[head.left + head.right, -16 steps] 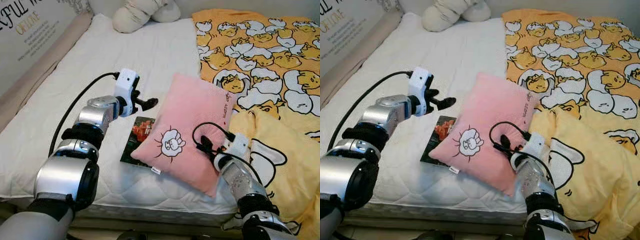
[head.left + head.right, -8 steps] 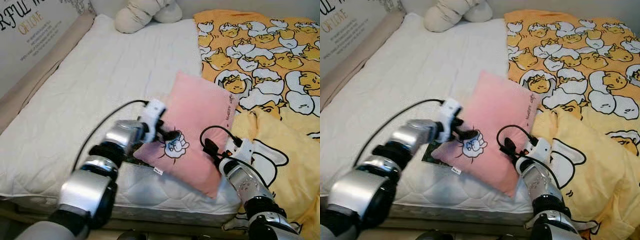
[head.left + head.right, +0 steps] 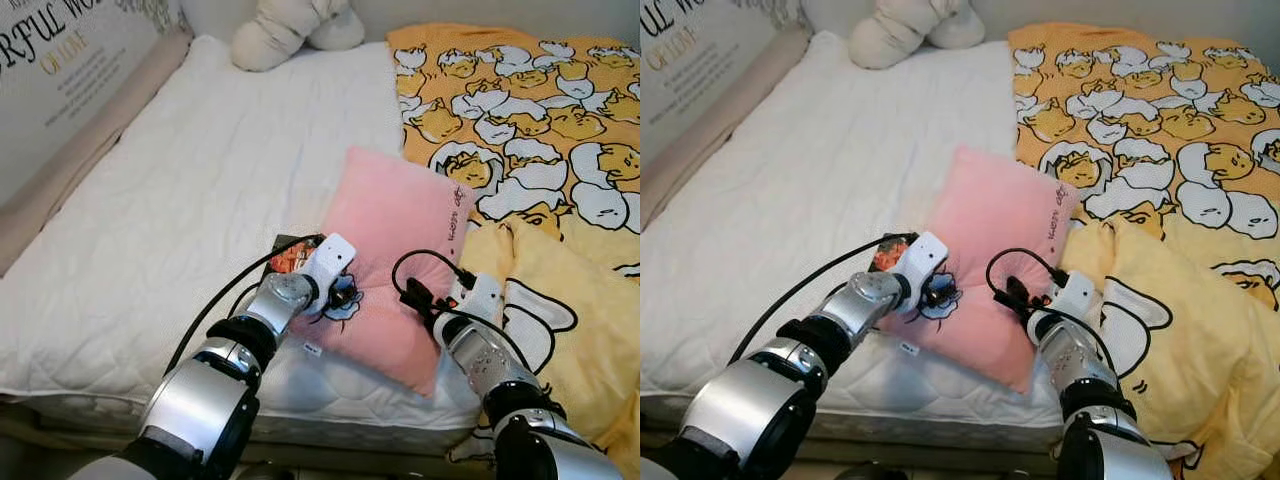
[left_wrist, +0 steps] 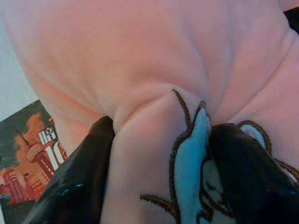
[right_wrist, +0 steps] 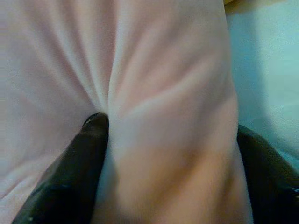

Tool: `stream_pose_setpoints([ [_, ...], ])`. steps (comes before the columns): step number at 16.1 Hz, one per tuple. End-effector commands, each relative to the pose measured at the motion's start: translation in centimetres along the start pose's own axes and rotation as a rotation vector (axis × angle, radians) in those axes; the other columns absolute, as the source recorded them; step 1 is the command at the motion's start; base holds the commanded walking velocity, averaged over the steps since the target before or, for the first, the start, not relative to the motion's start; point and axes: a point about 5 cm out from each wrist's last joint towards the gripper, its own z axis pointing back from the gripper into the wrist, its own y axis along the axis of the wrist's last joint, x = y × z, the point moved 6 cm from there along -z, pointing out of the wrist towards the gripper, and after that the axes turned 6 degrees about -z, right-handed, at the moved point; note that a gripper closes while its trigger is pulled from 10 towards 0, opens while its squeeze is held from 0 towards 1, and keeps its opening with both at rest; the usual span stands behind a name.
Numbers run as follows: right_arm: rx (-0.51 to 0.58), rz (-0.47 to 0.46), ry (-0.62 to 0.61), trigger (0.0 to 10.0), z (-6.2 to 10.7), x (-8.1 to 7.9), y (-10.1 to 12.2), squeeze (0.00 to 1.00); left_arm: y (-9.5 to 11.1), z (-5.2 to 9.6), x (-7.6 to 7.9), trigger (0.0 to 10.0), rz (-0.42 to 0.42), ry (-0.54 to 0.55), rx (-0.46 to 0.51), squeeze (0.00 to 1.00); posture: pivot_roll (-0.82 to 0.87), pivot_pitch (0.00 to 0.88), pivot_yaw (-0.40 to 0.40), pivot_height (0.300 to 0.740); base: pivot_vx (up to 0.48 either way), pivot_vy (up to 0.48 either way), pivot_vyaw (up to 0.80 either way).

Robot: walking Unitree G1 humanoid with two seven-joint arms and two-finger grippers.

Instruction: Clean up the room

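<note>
Both grippers are on the soft pink square pillow with a white embroidered cartoon patch [image 3: 385, 262], which lies on the white quilted mattress [image 3: 180, 200] near its front edge, its far corner touching the yellow duck-print duvet [image 3: 540, 120].

Left gripper [image 4: 159, 158]: the two black fingers [image 4: 74, 186] pinch a raised fold of pink fabric between them, right at the embroidered patch. The fold bulges up between the pads; the grip is on cover cloth more than on stuffing.

Right gripper [image 5: 170, 163]: fingers spread around a thick ridge of the pillow's right edge, one fingertip [image 5: 91, 135] sunk into a crease. The hold looks deeper than the left one.

A glossy printed book or magazine with an orange city picture [image 4: 28, 154] lies flat on the mattress just beside the left finger, partly under the pillow's left corner.

Risks, as judged:
- Left pinch is shallow. If the lift is quick, the fleece may slide out of the pads and the pillow swings from the right gripper alone.
- Uneven lift height between the two arms would twist the pillow and load the weaker pinch.
- The pillow's corner rests on the magazine; dragging rather than lifting could push it off the mattress edge.
- The black cable [image 3: 425, 262] at the right wrist lies over the pillow and might snag the fabric.
</note>
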Motion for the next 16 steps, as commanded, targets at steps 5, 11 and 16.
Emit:
stream_pose_setpoints([
  [5, -0.031, 0.005, -0.053, 0.0, -0.1, 0.9, -1.5, 0.00, -0.8, 0.2, -0.9, 0.0, 0.036, 0.045, -0.002, 0.00, -0.03, 0.000, 0.087, 0.740, 0.000, 0.000, 0.00],
  [11, -0.021, 0.016, -0.067, 0.0, -0.1, 1.1, -1.0, 0.00, 0.0, -0.1, 0.4, 0.0, 0.116, 0.011, 0.051, 0.00, -0.01, 0.000, 0.090, 0.740, 0.000, 0.000, 0.00],
  [16, -0.059, -0.204, -0.144, 0.0, 0.6, 3.2, -3.0, 0.00, -0.7, -0.2, 1.2, 0.0, 0.091, -0.002, 0.050, 0.00, -0.01, 0.000, 0.089, 0.740, 0.000, 0.000, 0.00],
])
